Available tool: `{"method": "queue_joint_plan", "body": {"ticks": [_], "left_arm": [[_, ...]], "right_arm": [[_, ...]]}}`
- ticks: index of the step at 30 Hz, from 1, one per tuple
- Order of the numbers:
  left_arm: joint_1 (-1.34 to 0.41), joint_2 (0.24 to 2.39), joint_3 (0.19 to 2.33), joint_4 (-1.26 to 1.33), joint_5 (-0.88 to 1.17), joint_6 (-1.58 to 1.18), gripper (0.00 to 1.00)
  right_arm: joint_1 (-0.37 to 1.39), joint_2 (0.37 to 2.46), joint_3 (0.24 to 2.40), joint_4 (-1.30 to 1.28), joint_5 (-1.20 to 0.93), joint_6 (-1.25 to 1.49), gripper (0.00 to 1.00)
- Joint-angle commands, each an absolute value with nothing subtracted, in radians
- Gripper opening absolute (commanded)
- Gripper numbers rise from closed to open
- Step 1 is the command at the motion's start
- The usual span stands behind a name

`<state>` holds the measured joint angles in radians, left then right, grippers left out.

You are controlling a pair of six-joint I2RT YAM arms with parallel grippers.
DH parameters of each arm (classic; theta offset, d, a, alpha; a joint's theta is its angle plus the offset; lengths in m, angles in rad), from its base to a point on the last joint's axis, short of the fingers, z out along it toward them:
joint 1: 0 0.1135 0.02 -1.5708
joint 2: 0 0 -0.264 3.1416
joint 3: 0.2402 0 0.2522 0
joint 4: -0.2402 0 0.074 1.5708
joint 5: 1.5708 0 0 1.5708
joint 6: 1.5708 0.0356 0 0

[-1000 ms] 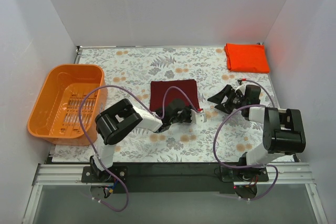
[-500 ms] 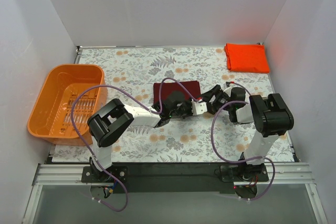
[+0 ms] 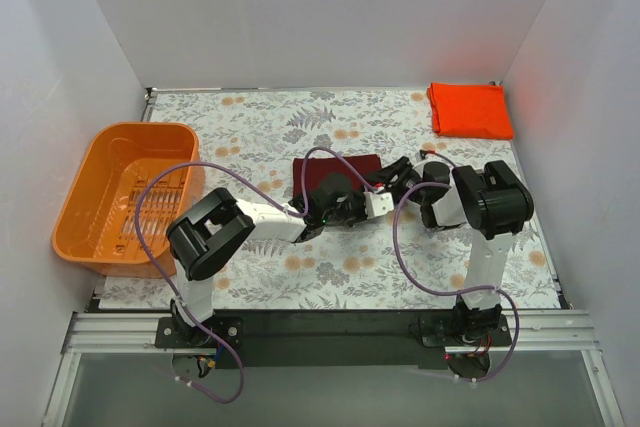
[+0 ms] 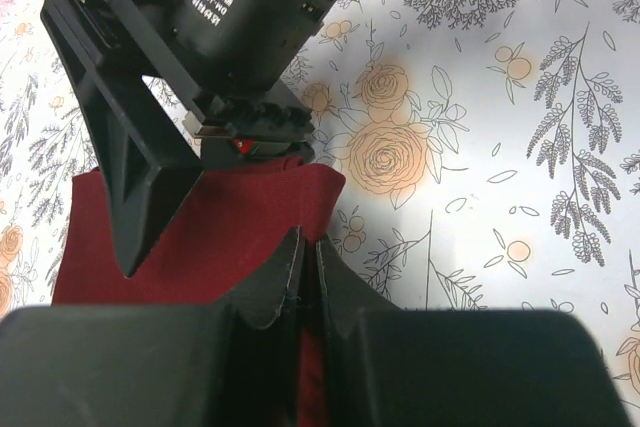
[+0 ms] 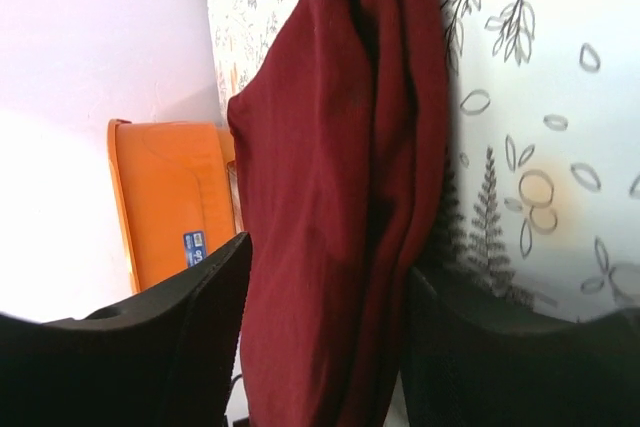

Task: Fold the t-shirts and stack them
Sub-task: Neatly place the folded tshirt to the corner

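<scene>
The dark maroon t-shirt lies folded mid-table, partly hidden under both grippers. My left gripper is shut on its near right edge; in the left wrist view the fingertips pinch the maroon cloth. My right gripper is at the shirt's right edge. In the right wrist view its jaws stand open on either side of the loosely bunched layers. It also shows in the left wrist view. The bright orange-red t-shirt lies folded at the far right corner.
An orange plastic basket stands at the left edge, also seen in the right wrist view. Purple cables loop over the floral tablecloth near both arms. White walls close in the table on three sides.
My right gripper has moved left from open table onto the maroon shirt's right edge. My left gripper has shifted slightly away and stays on the shirt, which looks about the same size as before.
</scene>
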<state>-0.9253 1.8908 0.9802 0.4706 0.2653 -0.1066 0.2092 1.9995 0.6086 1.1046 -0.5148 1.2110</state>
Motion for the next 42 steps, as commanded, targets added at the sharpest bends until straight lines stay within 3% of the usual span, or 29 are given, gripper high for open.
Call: {"method": "queue_joint_plan", "body": {"ticks": [1,6,9,10,11,12,16,22,27,36,42], "left_arm": [[-0.923,1.829,0.997,0.492,0.295,-0.118,0.0],[-0.91,1.85,1.038,0.476,0.298,-0.159,0.0],[-0.9,1.862,1.06,0.456,0.296,-0.198,0.0],[-0.897,1.858,1.075,0.439,0.299,-0.21,0.0],[-0.897,1.85,1.084,0.42,0.298,-0.225,0.02],[-0.896,1.838,1.089,0.375,0.295,-0.262,0.16],[-0.884,1.758,1.129,0.155,0.333,-0.405,0.39],[-0.81,1.576,1.06,-0.093,0.397,-0.61,0.59],[-0.755,1.447,0.985,-0.259,0.403,-0.641,0.62],[-0.66,1.339,0.891,-0.313,0.436,-0.615,0.65],[-0.66,1.364,0.891,-0.317,0.453,-0.621,0.65]], "right_arm": [[0.215,2.051,0.638,1.118,-0.457,1.207,0.61],[0.241,2.077,0.663,1.117,-0.454,1.206,0.54],[0.256,2.06,0.675,1.079,-0.462,1.161,0.26],[0.256,2.051,0.681,1.062,-0.459,1.117,0.11],[0.258,2.04,0.69,1.037,-0.454,1.085,0.04],[0.255,2.014,0.728,0.95,-0.453,1.045,0.01],[0.224,1.976,0.872,0.705,-0.462,0.85,0.01],[0.19,1.97,1.18,0.331,-0.394,0.452,0.01],[0.143,2.052,1.445,0.108,-0.358,0.125,0.01],[0.028,2.279,1.981,-0.152,-0.282,-0.136,0.01],[0.009,2.301,2.085,-0.207,-0.273,-0.232,0.01]]}}
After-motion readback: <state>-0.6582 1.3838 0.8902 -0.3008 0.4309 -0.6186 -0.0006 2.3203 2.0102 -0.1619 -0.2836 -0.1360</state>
